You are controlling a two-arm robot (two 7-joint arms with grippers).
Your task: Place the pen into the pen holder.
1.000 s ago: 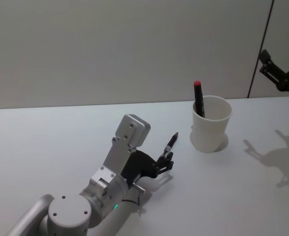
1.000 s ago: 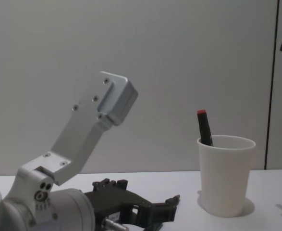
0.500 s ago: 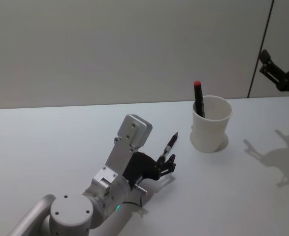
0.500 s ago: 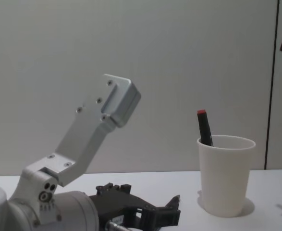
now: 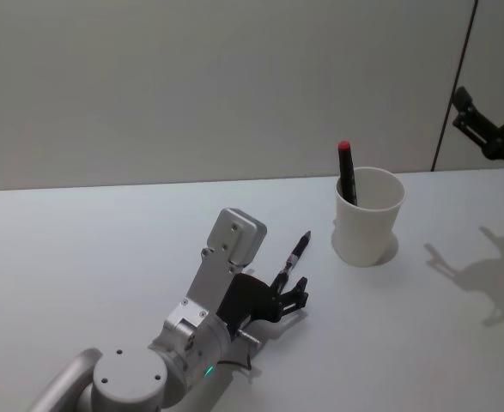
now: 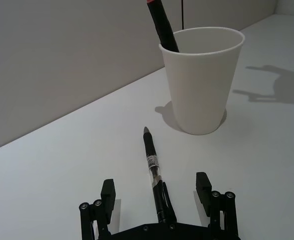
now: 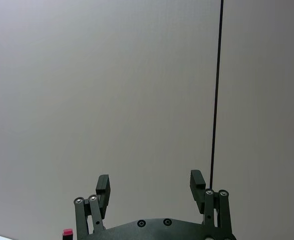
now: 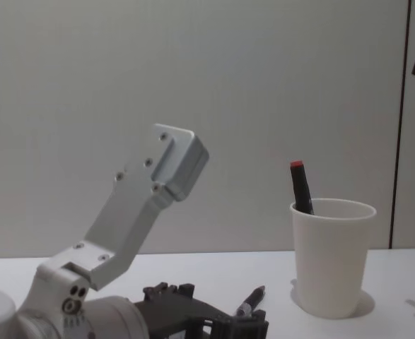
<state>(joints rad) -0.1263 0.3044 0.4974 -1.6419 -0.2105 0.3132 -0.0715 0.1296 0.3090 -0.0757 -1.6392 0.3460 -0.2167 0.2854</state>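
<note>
Near the pen holder, the light, stiff, slippery pen is straddled by the wide-open, empty left tool; a mid-barrel grasp is judged best. The right tool is parked open, well apart.

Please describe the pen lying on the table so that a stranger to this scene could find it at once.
On the white table, look left of the white paper cup. The pen lies flat there, one end between the open fingers of the left gripper. Unlike the red-capped pen standing in the cup, it is slim and dark.
</note>
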